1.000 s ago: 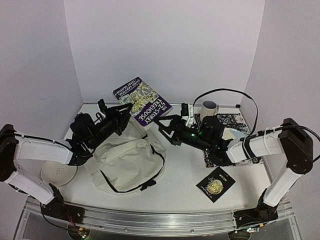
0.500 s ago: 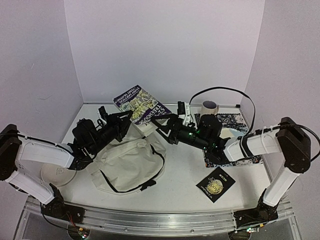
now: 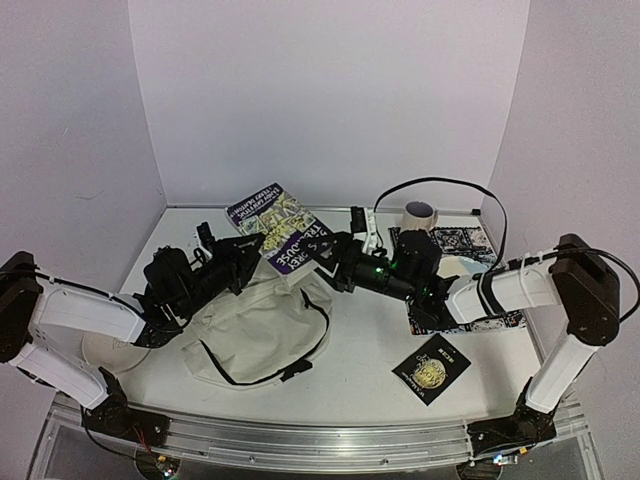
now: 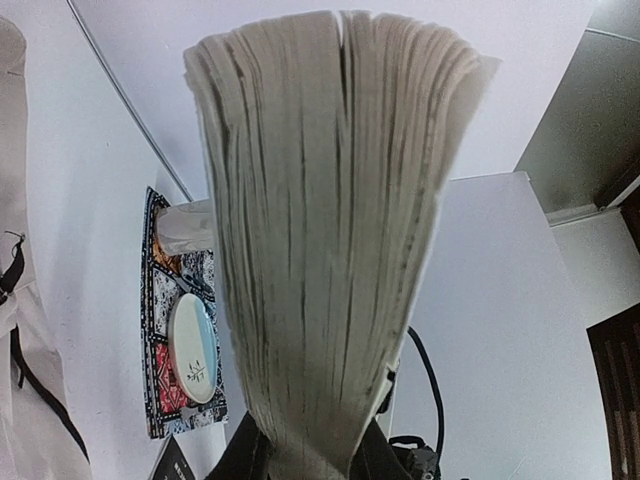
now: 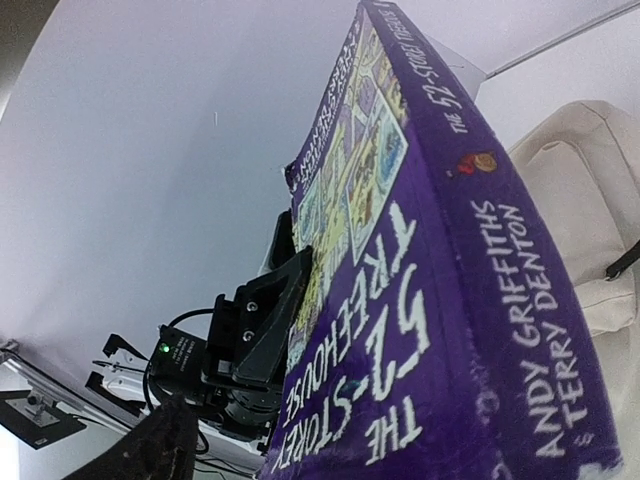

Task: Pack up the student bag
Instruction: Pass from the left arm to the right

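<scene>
One student bag (image 3: 250, 325) lies slumped on the table (image 3: 370, 330), left of centre. It is soft cream fabric, crumpled, with a black zipper line curving down its right side and a black strap end at its near edge. Its far end sits right under a purple book (image 3: 280, 222) that both of my arms reach towards. I cannot tell from here whether the bag's mouth is open.

The left gripper (image 3: 252, 245) is clamped on the book. In the left wrist view the page edges fan straight up out of the jaws, and in the right wrist view one black finger presses on the front cover. The right gripper (image 3: 330, 252) stands with its jaws wide apart at the book's spine end. I see only one of its fingers, as a dark blur low in its own camera, well clear of the cover, and I cannot make out whether the other finger touches the book.

My left forearm cuts off part of a white bowl (image 3: 105, 348) near the left edge. On the right, the right arm covers much of a patterned mat (image 3: 478, 243). A pale mug (image 3: 420, 214) stands at the mat's far corner and a small plate (image 3: 462, 268) lies on it. A black cable (image 3: 450, 182) arcs over the mug. A small black booklet (image 3: 432, 368) with a gold emblem lies near the front, and its lettering is too small to read.

The table is white, and pale lilac walls (image 3: 330, 90) enclose it on three sides.
</scene>
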Tool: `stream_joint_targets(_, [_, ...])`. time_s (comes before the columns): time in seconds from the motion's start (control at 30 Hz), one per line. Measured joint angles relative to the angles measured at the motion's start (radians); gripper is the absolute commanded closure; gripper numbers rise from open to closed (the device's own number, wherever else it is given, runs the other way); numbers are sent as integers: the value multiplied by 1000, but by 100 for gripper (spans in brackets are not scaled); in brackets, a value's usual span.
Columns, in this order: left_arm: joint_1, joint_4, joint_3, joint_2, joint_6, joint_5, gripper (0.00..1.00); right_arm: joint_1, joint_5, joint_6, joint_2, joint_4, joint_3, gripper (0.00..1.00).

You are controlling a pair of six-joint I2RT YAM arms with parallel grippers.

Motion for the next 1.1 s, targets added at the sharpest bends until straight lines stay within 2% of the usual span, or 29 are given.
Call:
stream_joint_targets(0.17, [-2, -1, 0, -4, 3, 21, 100, 0, 3, 12, 40, 2, 10, 72])
stream_joint_targets(0.27, [-2, -10, 0, -5, 15, 29, 98, 0, 0, 17, 59, 7, 11, 90])
stream_joint_targets(0.33, [0, -18, -5, -6, 24, 26, 89, 0, -3, 30, 61, 11, 14, 97])
stream_joint_targets(0.43, [-1, -16, -25, -26, 51, 27, 71, 0, -7, 29, 61, 10, 14, 100])
stream_joint_targets(0.57, [-4, -39, -55, -85, 158, 52, 53, 1, -22, 29, 56, 15, -1, 100])
stream_joint_targets(0.7, [-11, -159, -57, -151, 316, 82, 41, -18, -25, 30, 22, 16, -69, 100])
stream_joint_targets(0.77, [-10, -247, -43, -182, 397, 88, 39, -38, -14, 31, 1, 3, -111, 100])
stream_joint_targets(0.97, [-20, -610, 106, -223, 641, 101, 21, -108, 32, 43, -42, -66, -245, 100])
stream_joint_targets(1.1, [-106, -884, 225, -204, 761, 41, 10, -134, 38, 51, -83, -84, -306, 100])
